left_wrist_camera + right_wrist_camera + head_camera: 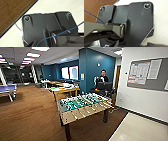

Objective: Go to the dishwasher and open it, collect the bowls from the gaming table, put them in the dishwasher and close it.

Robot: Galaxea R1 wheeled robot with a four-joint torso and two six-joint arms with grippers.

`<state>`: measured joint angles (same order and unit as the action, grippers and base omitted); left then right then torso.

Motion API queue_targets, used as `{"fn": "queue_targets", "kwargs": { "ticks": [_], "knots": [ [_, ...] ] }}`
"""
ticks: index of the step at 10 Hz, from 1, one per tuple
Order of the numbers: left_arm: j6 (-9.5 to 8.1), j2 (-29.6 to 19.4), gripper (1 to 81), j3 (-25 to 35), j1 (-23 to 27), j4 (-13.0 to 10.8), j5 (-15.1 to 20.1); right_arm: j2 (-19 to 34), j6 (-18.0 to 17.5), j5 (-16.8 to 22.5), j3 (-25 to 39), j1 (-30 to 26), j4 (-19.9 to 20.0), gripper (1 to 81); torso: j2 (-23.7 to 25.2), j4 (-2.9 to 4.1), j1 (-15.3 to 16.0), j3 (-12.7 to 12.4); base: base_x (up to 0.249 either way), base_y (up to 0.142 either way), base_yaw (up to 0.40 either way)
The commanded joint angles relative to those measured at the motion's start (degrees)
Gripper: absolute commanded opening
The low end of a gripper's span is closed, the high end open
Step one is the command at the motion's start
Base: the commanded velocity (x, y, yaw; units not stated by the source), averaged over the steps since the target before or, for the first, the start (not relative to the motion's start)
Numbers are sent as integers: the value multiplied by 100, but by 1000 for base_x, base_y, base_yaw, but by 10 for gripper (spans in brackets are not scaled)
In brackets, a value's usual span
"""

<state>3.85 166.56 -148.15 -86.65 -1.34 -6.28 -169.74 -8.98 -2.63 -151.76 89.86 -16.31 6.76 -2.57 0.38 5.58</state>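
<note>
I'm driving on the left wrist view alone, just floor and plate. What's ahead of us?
Observer: A foosball table, close ahead.
Operator: Anyone near it?
Observer: A person stands behind it at a monitor.
Operator: Can you see the gaming table?
Observer: A yellow-framed table stands farther back, left of the blue column.

Papers on the notice board (147, 73) — print too blurred to read.
</note>
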Motion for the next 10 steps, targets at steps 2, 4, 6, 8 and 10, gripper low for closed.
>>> {"fn": "queue_targets", "kwargs": {
  "ticks": [2, 4, 6, 8, 10],
  "knots": [
    [19, -43, 811, -3, 293, -68, 259, -1, 20, 255, 42, -262, -39, 811, 0, 0, 0, 0, 0, 0, 364],
    [19, -35, 811, -3, 301, -76, 259, -1, 20, 255, 42, -262, -48, 811, 0, 0, 0, 0, 0, 0, 364],
    [19, -35, 811, -3, 293, -77, 259, -1, 20, 255, 42, -262, -56, 811, 0, 0, 0, 0, 0, 0, 365],
    [19, -26, 811, -12, 293, -68, 259, -1, 20, 255, 42, -262, -65, 811, 0, 0, 0, 0, 0, 0, 365],
    [19, -8, 811, -47, 293, -68, 259, -10, 20, 255, 42, -262, -83, 811, 0, 0, -2, 0, 0, 0, 365]
  ]
}}
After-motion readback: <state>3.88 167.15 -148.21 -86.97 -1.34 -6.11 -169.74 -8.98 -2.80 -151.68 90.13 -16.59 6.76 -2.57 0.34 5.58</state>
